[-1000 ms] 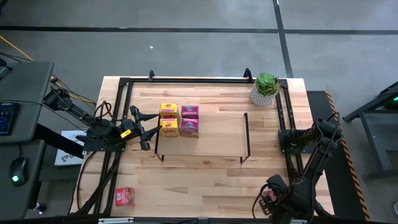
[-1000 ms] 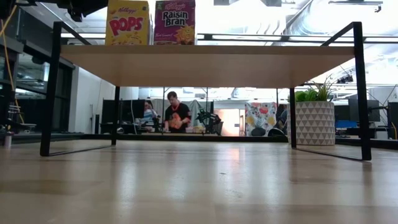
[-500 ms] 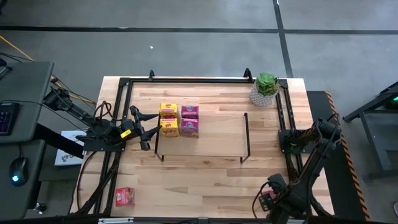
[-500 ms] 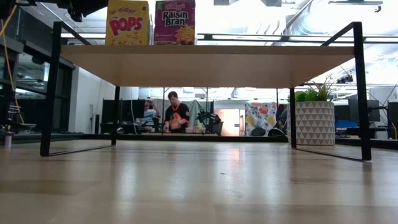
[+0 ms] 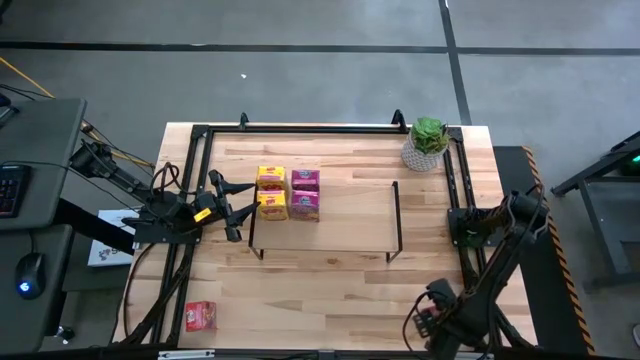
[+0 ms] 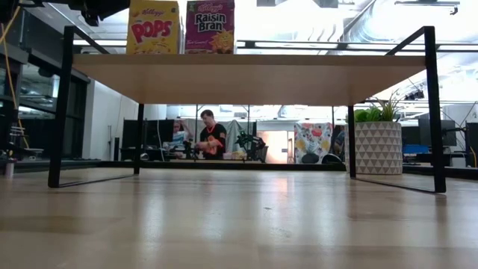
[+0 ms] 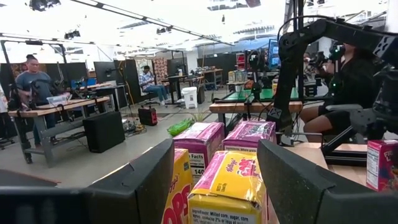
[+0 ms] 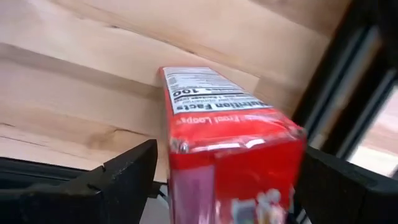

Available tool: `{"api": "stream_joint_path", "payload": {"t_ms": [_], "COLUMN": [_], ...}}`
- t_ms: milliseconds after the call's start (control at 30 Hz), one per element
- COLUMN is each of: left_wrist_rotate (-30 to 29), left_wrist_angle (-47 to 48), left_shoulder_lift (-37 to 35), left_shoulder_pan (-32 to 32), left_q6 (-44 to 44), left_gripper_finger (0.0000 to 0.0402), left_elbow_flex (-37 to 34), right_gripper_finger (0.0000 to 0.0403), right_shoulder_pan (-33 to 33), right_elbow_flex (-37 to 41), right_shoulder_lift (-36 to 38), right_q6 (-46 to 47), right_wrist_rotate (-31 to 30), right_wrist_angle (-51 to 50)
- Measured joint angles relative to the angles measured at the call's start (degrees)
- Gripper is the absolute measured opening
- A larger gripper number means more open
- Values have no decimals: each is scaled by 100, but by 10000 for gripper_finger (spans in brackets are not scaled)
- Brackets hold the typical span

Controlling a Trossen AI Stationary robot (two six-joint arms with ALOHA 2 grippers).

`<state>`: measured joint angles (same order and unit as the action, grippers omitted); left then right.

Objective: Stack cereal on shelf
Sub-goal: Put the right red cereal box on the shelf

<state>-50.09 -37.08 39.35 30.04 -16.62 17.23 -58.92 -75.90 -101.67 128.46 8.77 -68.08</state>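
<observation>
The shelf [image 5: 340,215] stands mid-table. Two yellow cereal boxes [image 5: 272,193] and two magenta ones [image 5: 306,194] stand on its left end; the low view shows a yellow [image 6: 153,26] and a magenta box [image 6: 210,26] on its wood top [image 6: 254,75]. My left gripper [image 5: 238,210] is open, level, just left of the shelf and facing a yellow box [image 7: 227,183]. One red box [image 5: 200,316] lies near the near-left corner. My right gripper [image 5: 428,322] is open at the near-right corner. Its fingers [image 8: 124,177] stand either side of another red box [image 8: 230,143] lying on the table.
A potted green plant [image 5: 428,143] stands at the far-right corner, seen in the low view as a patterned pot [image 6: 377,146]. A black frame [image 5: 300,128] runs along the table's far, left and right edges. Bare wood lies between shelf and near edge [image 5: 320,300]. People sit in the room beyond.
My right gripper has come down a little, over the red box at the near-right corner. The left arm and the boxes on the shelf have kept still.
</observation>
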Motion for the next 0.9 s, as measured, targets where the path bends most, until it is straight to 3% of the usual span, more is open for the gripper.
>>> {"api": "stream_joint_path", "payload": {"t_ms": [367,900], "left_wrist_rotate": [0,0], "left_wrist_angle": [2,2], "left_shoulder_lift": [1,2], "left_shoulder_pan": [0,0], "left_q6": [-1,0], "left_gripper_finger": [220,220], "left_elbow_flex": [-2,-1], "right_gripper_finger": [316,190], "right_shoulder_pan": [0,0], "right_elbow_flex": [326,-248], "right_shoulder_lift": [1,4], "right_q6": [-254,-938], "right_wrist_rotate": [123,-183], "right_wrist_angle": [375,347]}}
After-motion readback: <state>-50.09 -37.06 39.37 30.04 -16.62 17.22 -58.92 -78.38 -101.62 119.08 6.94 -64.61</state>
